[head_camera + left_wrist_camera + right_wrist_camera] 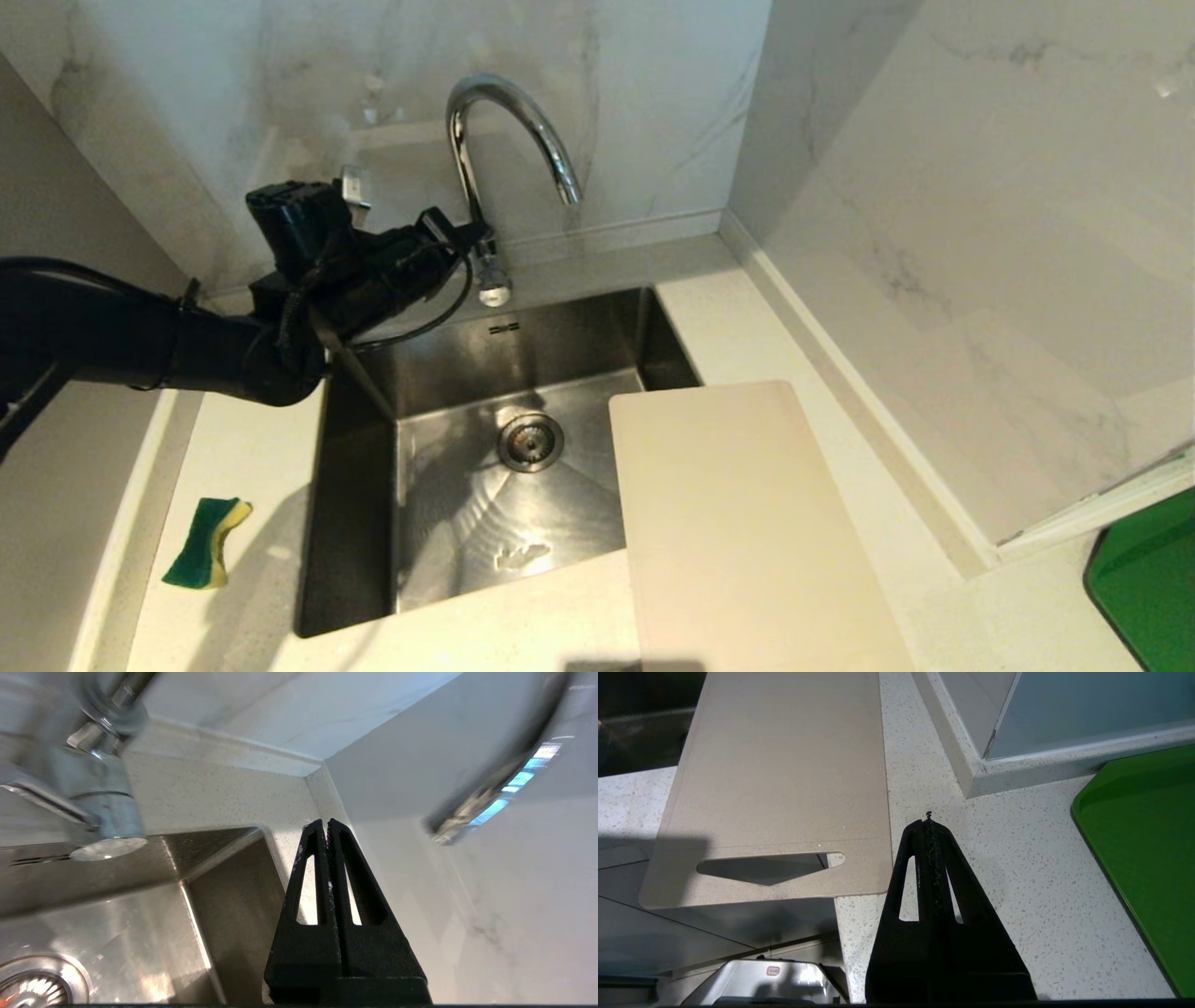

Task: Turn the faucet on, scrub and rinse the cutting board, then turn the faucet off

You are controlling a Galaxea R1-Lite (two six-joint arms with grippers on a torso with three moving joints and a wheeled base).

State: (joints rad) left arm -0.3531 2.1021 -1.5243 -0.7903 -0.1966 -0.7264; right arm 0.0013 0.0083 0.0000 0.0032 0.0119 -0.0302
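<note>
With its fingers pressed together and holding nothing, the left end effector point(327, 823) is nearing the faucet point(509, 140) base just beside it, so it should be nudging the thin lever point(44, 800) gently, while the cutting board point(747, 523) is lying well apart across the sink point(355, 485).

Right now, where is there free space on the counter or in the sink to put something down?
Bare counter lies around the sponge, left of the sink, and between the cutting board and the green tray. The sink floor around the drain is free. Crowded: by the faucet, where the left hand reaches.
</note>
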